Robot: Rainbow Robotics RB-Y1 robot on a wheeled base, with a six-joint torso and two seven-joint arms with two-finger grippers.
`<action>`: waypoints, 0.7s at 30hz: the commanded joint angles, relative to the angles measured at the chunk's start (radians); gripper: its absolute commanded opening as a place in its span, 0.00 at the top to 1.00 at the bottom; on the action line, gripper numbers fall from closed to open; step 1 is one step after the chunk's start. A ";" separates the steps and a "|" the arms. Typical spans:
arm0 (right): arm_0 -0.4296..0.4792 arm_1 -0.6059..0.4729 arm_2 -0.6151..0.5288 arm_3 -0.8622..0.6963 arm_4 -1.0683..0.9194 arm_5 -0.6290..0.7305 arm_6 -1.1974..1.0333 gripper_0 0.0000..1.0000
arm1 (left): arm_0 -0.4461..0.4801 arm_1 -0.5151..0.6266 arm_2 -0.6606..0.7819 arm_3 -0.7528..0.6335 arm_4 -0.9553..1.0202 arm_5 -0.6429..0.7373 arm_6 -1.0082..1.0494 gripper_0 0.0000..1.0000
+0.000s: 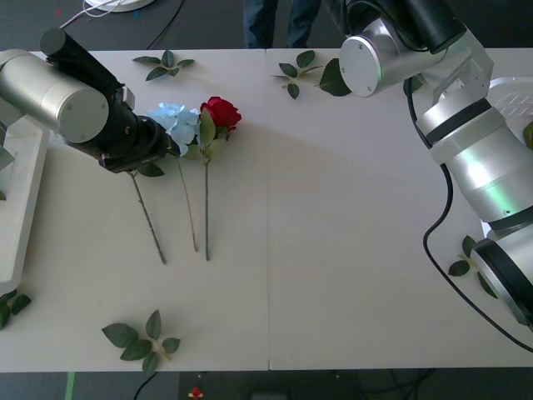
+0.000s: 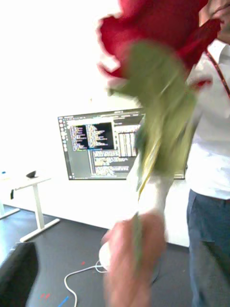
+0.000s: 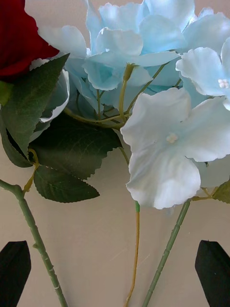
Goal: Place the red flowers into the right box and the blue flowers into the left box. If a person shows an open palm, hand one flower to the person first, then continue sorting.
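Left end effector [image 3: 115,273] hovers over the blue flowers [image 1: 176,123] at the left of the worktop [image 1: 333,250], its black fingers [image 3: 14,268] spread, nothing between them. The blooms lie just beyond the fingertips; their stems [image 1: 188,204] run toward the near edge, so I judge the grasp falls on a stem between the fingers. A red rose [image 1: 221,111] lies touching the blue blooms on their right, its leaf [image 3: 26,110] overlapping them: a risk of snagging. Loose leaf sprigs [image 1: 141,337] lie scattered well apart.

Right arm [image 1: 466,125] is raised at far right. Its wrist view shows a red flower [image 2: 158,29] near a person's hand [image 2: 134,259]; whether the right end effector pinches it, I cannot tell.
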 commanded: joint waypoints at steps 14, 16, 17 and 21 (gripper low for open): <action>-0.010 -0.049 -0.026 -0.066 -0.017 0.274 -0.006 0.00 | 0.001 0.071 0.112 -0.050 -0.010 0.111 0.004 0.00; 0.019 -0.075 -0.058 -0.119 -0.012 0.403 0.000 0.00 | 0.020 0.091 0.114 -0.079 -0.013 0.120 -0.005 0.00; 0.030 -0.087 -0.074 -0.147 -0.011 0.463 0.001 0.00 | 0.034 0.102 0.118 -0.096 -0.013 0.120 -0.010 0.00; 0.088 -0.141 -0.137 -0.282 0.005 0.731 0.010 0.00 | 0.100 0.132 0.131 -0.145 -0.013 0.092 -0.025 0.00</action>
